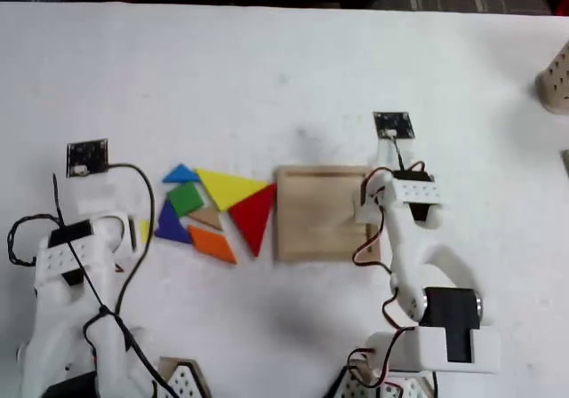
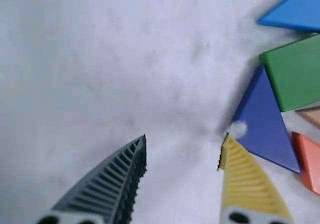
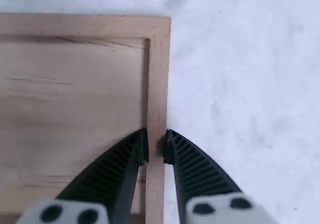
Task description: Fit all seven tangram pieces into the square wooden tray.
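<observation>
Looking at the tray point(image 1: 324, 173) first: it's plain wood, so it can be taken as stiff and fairly light, and probably prone to skating on the white surface point(image 1: 356, 78) if bumped. The raised rim is judged the only sensible place to grab it. That's where the right jaws are clamped, on the rim wall away from the pieces, one finger inside and one outside. Being square, it has no real long axis. Its sides are lined up with the surface edges, and nothing is seated in it yet.

All seven pieces are bunched tight just beside the tray's other side. They're thin and flat, painted wood by the look of it: light, rigid, likely a bit slick, and awkward to lift since they lie flat. A pinch across two opposite edges is suggested, or a push along the surface.

- The red triangle point(image 1: 255, 218) is pointed toward the robot, with one corner at the tray's rim.
- The yellow triangle point(image 1: 227, 187) has its long edge on the far side.
- The orange slanted piece point(image 1: 212, 243) is laid on a diagonal.
- The dark blue triangle point(image 1: 171, 225) is pointed away from the robot.

The left jaws are held apart, low over the surface, with the yellow fingertip point(image 2: 235, 159) right at a corner of that dark blue triangle. Whether it's touching can't be told.
</observation>
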Robot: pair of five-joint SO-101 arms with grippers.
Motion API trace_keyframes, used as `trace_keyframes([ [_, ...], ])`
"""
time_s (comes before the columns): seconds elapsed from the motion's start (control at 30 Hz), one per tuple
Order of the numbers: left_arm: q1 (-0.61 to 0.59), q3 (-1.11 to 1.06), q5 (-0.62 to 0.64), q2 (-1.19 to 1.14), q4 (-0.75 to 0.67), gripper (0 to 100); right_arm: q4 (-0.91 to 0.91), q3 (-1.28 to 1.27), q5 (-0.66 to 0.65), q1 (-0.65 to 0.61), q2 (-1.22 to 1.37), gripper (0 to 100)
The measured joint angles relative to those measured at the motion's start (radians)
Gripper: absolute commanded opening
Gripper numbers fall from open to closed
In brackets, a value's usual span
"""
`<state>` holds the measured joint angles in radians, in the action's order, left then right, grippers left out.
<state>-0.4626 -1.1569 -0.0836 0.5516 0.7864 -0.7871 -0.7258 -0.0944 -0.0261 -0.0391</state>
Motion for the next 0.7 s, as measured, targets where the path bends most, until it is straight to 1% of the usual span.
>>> trace_keyframes([
  [0.07,0.000,0.000,0.000,0.000,0.000,26,0.000,0.000,0.021,0.008,0.000,2.6],
  [0.2,0.000,-0.003,0.000,0.000,-0.011,26,-0.014,0.000,0.026,0.020,0.000,12.1],
  [0.27,0.000,-0.023,0.000,0.000,-0.041,26,-0.055,0.000,0.026,0.021,-0.012,14.6],
  [0.47,0.000,-0.026,0.000,0.000,-0.061,26,-0.186,0.000,0.026,0.018,-0.204,8.5],
  [0.57,-0.002,-0.026,0.000,0.000,-0.061,26,-0.226,0.000,0.026,-0.051,-0.331,5.9],
  [0.7,-0.046,-0.026,0.020,0.000,-0.061,26,-0.245,0.000,0.026,-0.212,-0.440,5.6],
])
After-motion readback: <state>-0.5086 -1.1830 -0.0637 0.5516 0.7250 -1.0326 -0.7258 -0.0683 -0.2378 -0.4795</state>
